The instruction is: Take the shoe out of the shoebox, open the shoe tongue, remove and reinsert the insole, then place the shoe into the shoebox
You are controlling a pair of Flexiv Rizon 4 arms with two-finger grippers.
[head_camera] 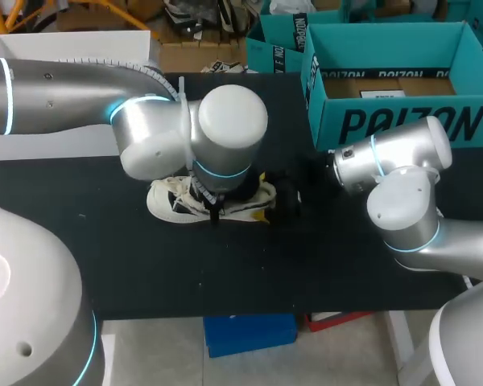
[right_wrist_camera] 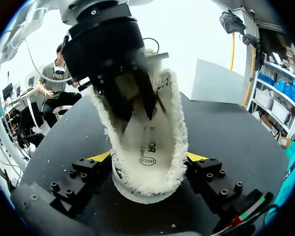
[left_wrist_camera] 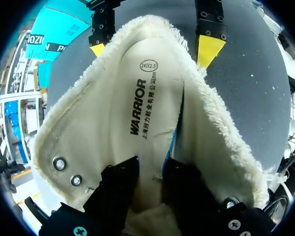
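Though spread wide, right gripper clamps shoe.

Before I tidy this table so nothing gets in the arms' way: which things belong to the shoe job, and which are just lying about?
In the job:
shoe
insole
shoebox
left gripper, pinching the insole
right gripper, clamping the shoe's end

Lying about:
white box at the far left
second teal box beside the shoebox

My left arm comes in from the side, left gripper pointing straight down, pinching the insole; my right gripper lies low and level, yellow tips clamping the shoe at its heel.
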